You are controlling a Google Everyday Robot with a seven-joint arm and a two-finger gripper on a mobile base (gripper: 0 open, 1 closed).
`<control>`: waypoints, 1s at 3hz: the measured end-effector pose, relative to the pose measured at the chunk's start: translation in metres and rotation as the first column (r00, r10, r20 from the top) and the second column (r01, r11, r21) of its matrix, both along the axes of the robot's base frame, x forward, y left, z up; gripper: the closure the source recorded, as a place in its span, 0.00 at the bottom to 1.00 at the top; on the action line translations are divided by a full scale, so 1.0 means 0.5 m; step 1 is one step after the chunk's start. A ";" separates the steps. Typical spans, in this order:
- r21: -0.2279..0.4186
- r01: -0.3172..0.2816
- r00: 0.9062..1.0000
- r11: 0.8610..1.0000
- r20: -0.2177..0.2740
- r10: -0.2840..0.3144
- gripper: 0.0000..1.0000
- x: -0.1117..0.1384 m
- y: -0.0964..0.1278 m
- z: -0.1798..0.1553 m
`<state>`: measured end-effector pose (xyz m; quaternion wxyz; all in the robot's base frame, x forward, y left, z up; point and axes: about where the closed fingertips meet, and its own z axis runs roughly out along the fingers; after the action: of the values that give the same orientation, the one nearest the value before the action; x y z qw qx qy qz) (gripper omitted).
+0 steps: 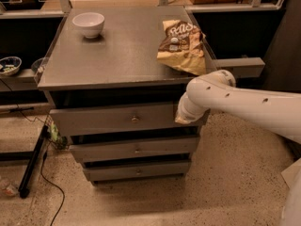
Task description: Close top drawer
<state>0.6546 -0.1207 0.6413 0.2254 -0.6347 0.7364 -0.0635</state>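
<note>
The top drawer [108, 119] is a wide grey front with a small round silver knob [135, 118]. It stands out a little from the grey cabinet, with a dark gap above it. My gripper [181, 119] is at the end of the white arm [235, 100], against the right end of the drawer front. The arm's wrist hides most of it.
Two narrower drawer fronts [136, 149] sit below. A white bowl [88, 23] and a chip bag [181, 44] lie on the cabinet top [117, 55]. Dark shelves with a small bowl [8, 65] stand at left. A black bar and cable [33, 164] lie on the floor.
</note>
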 end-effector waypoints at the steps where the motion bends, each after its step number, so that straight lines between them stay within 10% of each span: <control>1: 0.000 0.000 1.000 1.000 0.000 0.000 0.74 0.000 0.000 0.000; 3: 0.000 0.000 1.000 1.000 0.000 0.000 0.20 0.000 0.000 0.000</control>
<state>0.6546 -0.1207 0.6412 0.2253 -0.6347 0.7364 -0.0635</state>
